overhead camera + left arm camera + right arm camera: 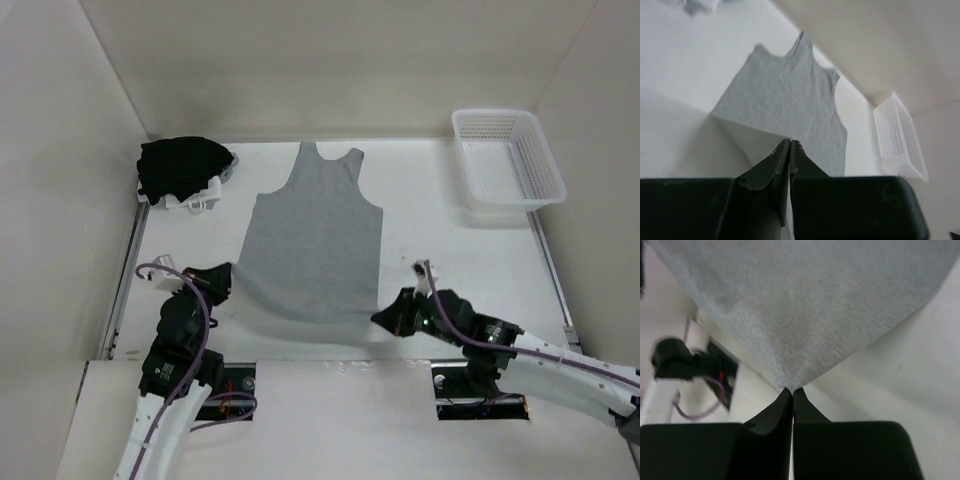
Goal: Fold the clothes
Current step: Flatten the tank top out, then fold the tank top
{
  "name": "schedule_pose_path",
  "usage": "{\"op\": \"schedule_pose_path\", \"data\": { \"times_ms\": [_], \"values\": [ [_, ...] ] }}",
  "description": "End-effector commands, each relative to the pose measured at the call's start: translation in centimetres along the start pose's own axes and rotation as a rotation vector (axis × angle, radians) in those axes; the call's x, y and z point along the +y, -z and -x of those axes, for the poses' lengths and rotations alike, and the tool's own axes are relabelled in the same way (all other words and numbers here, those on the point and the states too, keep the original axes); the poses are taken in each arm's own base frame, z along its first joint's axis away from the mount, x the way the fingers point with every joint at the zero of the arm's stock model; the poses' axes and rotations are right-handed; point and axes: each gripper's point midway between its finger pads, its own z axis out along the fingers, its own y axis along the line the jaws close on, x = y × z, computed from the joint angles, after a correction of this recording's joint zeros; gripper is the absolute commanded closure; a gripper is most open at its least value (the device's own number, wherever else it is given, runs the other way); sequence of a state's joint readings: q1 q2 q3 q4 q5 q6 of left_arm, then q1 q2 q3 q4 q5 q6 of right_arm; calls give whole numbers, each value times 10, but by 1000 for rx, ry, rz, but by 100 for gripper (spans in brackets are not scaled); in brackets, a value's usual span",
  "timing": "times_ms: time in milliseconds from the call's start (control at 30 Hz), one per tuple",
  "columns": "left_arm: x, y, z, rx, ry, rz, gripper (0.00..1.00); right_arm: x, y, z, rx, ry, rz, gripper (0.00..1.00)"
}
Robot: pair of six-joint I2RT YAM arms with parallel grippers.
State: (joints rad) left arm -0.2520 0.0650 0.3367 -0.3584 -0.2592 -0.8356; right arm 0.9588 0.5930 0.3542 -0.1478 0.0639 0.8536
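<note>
The clothes are one light-grey top spread flat in the middle of the white table, neck and arm openings toward the far wall. My left gripper is shut on its near-left hem corner, and in the left wrist view that gripper pinches the edge of the grey cloth. My right gripper is shut on the near-right hem corner. In the right wrist view its tips meet on a point of the fabric, which is lifted and stretched above the table.
A white slatted basket stands at the far right corner, also seen as the basket. A black bundle of cloth lies on white objects at the far left. Walls close in the table on three sides.
</note>
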Motion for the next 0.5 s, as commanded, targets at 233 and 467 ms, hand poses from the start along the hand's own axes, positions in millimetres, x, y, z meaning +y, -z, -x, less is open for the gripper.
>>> {"op": "schedule_pose_path", "data": {
  "times_ms": [233,467],
  "values": [
    [3,19,-19,100,101,75,100,28,9,-71,106,-180,48,99],
    [-32,-35,21,-82,70,57,100,27,-7,47,-148,-72,-29,100]
  ]
}}
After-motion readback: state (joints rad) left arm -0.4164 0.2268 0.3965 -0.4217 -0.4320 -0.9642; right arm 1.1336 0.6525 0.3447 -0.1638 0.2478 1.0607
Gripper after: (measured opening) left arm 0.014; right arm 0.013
